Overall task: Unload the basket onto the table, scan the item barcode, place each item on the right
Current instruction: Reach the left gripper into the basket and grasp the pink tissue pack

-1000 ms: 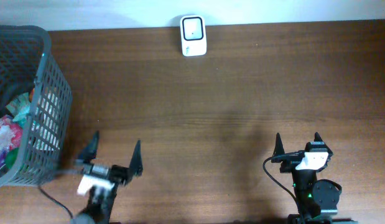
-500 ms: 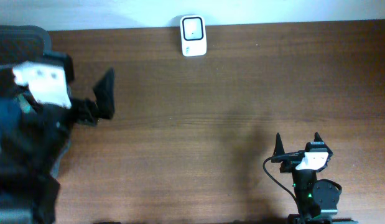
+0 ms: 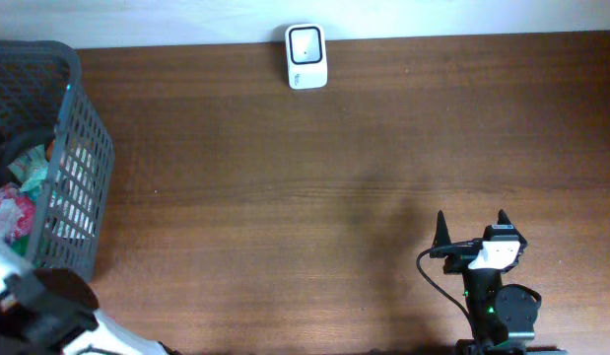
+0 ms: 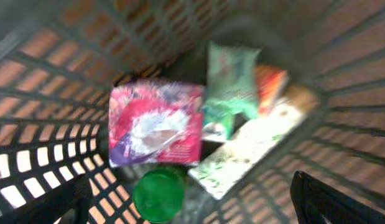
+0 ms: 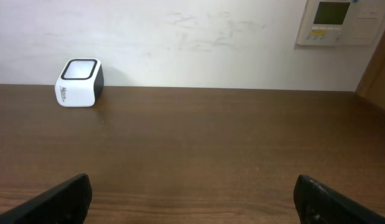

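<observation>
The white barcode scanner (image 3: 305, 56) stands at the table's far edge, also in the right wrist view as the scanner (image 5: 79, 83) far off to the left. The items lie in the grey basket (image 3: 83, 148): a pink packet (image 4: 156, 123), a green pouch (image 4: 229, 78), a green round lid (image 4: 158, 194) and a white-green flat pack (image 4: 251, 149). My left gripper (image 4: 186, 190) hangs open above them, inside the basket, holding nothing. In the overhead view only part of the left arm (image 3: 48, 306) shows. My right gripper (image 3: 470, 229) rests open near the front right, empty.
The basket walls (image 4: 49, 93) surround the left gripper on all sides. An orange packet (image 4: 271, 81) lies beside the green pouch. A wall panel (image 5: 338, 22) hangs behind the table. Bare wood table (image 3: 314, 187) stretches between basket, scanner and right arm.
The left arm swung from the table's front up over the basket, and now shows at the bottom left corner. The right arm has not moved.
</observation>
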Robot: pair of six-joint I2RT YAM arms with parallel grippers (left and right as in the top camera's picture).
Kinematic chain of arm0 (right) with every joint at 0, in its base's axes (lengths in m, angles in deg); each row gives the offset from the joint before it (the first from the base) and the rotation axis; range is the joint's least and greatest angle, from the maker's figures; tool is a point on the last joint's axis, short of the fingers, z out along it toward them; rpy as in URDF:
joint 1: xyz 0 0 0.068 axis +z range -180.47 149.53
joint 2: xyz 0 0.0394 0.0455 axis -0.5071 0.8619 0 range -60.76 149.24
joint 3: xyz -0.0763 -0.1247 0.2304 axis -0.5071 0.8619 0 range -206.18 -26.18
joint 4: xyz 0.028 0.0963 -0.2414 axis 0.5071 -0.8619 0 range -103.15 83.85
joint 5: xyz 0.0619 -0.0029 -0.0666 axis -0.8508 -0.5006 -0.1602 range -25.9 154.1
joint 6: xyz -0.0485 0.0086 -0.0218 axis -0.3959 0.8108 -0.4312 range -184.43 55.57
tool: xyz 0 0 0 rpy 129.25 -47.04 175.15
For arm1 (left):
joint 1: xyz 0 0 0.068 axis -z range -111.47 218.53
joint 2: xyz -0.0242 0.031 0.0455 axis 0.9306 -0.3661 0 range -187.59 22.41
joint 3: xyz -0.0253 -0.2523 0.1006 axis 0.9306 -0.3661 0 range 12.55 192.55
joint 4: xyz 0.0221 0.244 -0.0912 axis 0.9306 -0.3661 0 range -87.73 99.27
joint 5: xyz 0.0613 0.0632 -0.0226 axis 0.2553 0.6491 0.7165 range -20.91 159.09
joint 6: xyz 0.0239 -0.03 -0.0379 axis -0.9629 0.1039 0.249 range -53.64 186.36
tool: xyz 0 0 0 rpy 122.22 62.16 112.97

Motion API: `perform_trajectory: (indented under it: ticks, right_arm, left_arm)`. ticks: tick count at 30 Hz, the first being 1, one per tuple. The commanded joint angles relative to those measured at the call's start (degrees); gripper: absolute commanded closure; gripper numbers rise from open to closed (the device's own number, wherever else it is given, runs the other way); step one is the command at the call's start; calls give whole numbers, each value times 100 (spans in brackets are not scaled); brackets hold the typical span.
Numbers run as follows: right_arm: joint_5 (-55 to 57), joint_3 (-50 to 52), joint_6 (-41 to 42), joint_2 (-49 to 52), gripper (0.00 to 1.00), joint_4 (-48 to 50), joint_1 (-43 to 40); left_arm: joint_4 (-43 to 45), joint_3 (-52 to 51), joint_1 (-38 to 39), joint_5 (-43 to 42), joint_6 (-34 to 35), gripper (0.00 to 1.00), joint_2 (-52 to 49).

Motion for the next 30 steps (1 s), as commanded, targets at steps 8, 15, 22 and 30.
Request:
perform_trajectory:
  ticks: [8,15,22,30]
  right_arm:
    - [-11,48,48,-42,1,-9,35]
    - [-13,48,48,-44,1,-9,35]
    - [-13,48,48,-42,1,-9,35]
    - [-11,48,48,-42,1,-9,35]
  left_arm:
    - [-422,-162,-9,1180,70,24,-1646]
    - [282,-911,-9,1296,68,25,-1777]
    - [1353,-1781,-24,1735,66,33,-1779]
    - [1036,-1563,-24,1711,103,100,-1576]
